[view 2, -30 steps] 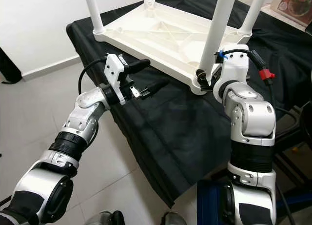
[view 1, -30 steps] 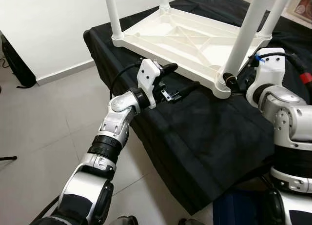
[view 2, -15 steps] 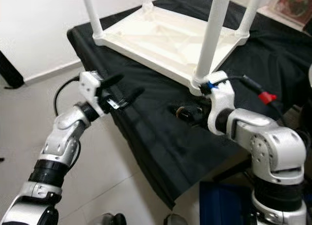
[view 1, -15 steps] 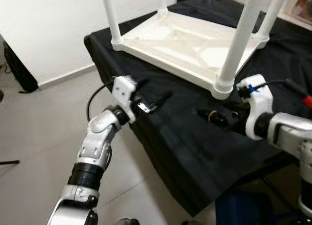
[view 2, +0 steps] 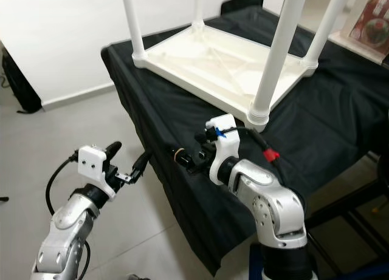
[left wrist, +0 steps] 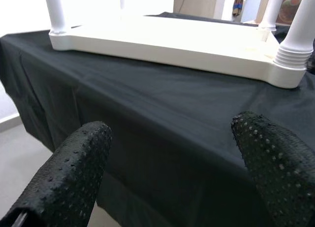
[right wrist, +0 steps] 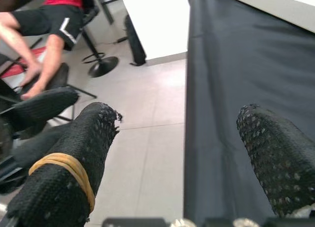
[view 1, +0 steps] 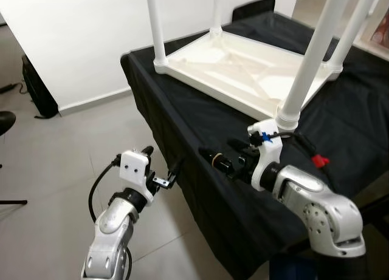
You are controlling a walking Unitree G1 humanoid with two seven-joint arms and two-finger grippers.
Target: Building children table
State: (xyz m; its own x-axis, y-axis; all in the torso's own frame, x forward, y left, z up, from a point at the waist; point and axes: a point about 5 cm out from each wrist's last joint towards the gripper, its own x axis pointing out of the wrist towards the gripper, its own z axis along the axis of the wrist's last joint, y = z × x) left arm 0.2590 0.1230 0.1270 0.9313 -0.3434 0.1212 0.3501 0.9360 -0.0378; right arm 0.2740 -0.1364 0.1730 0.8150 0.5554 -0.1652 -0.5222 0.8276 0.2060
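At about eight o'clock in the head view, the left gripper (view 1: 159, 170) now hangs off the tabletop's edge over the tiled floor (view 1: 55, 146), its jaws released and empty; a second ago it reached over the black cloth (view 1: 200, 125) close beside the table. Toward the centre, the right gripper (view 1: 214, 159) has likewise drawn away from the near leg (view 1: 309, 64) it was touching at its socket and now lies low over the cloth at five o'clock, jaws parted around nothing. The white children's table (view 1: 237, 67) rests upside down at one o'clock on the cloth-covered tabletop, four legs standing up from its corners. Both arms backing off suggests that leg is seated and the build is near its end. No containers are in sight. A seated person (right wrist: 47, 20) appears in the right wrist view.
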